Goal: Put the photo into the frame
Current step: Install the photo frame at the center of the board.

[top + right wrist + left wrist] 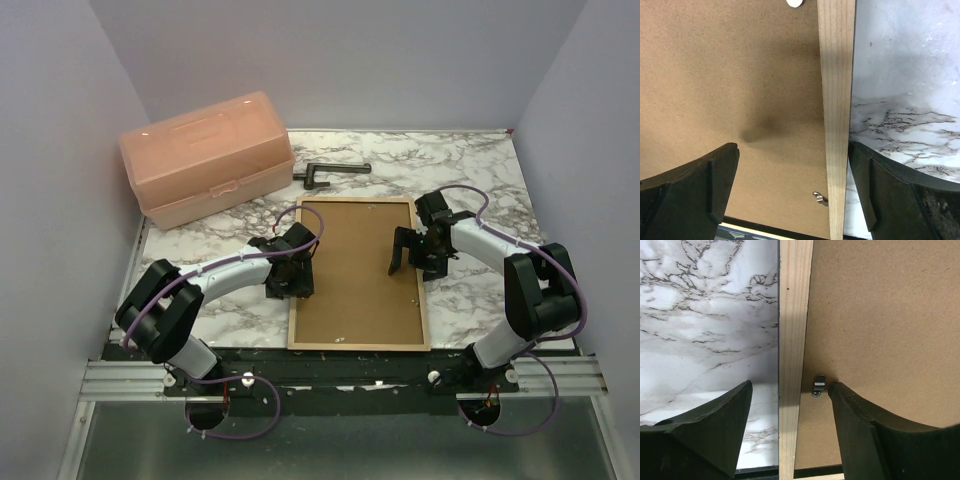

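The frame [293, 300] lies flat mid-table, tan wood edge up, with a brown backing board [360, 270] filling it. The photo is hidden. My left gripper [295, 280] hovers open over the frame's left edge. In the left wrist view the gripper [790, 387] straddles the wood rail [795, 315], and its right fingertip [840, 395] is next to a small metal clip [818, 385]. My right gripper [405, 262] stands open over the right edge. In the right wrist view it [792, 150] straddles the rail [836, 100], with another clip [821, 198] beside the rail.
A translucent pink box [205, 158] with a lid sits at the back left. A dark L-shaped metal piece [330, 171] lies just beyond the frame's far edge. Bare marble table [470, 180] shows on both sides, and pale walls close in left, right and back.
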`<state>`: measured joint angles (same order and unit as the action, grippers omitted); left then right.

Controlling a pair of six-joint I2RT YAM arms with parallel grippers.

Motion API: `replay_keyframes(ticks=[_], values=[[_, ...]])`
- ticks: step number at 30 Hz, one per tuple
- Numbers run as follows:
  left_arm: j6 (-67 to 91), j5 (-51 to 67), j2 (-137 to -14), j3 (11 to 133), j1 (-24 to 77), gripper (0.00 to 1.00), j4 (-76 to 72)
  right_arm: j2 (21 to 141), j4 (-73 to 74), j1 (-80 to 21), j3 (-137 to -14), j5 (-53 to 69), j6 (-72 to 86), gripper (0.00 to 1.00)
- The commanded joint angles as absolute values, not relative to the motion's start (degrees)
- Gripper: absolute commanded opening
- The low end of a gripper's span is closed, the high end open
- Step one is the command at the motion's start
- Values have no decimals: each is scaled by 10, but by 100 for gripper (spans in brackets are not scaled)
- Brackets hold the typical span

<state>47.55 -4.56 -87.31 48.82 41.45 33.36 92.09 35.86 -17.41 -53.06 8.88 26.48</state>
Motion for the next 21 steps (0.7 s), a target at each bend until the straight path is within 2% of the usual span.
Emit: replay_keyframes(ticks=[1, 6, 9, 13, 16, 21], values=[[468, -56, -885, 475, 417, 65, 328, 950, 327, -183, -501, 137, 262, 100], [470, -57, -906, 478, 405, 57, 327, 953, 327, -183, -501, 139, 260, 100], [470, -58, -917, 477, 399, 47, 328, 953, 326, -183, -501, 142, 258, 100], [468, -57, -918, 475, 392, 19, 327, 953, 326, -183, -500, 144, 258, 100], [466, -55, -912, 471, 392, 1, 326, 951, 326, -183, -499, 145, 259, 100], [460, -38, -896, 465, 390, 0, 313, 951, 325, -183, -498, 148, 259, 100]])
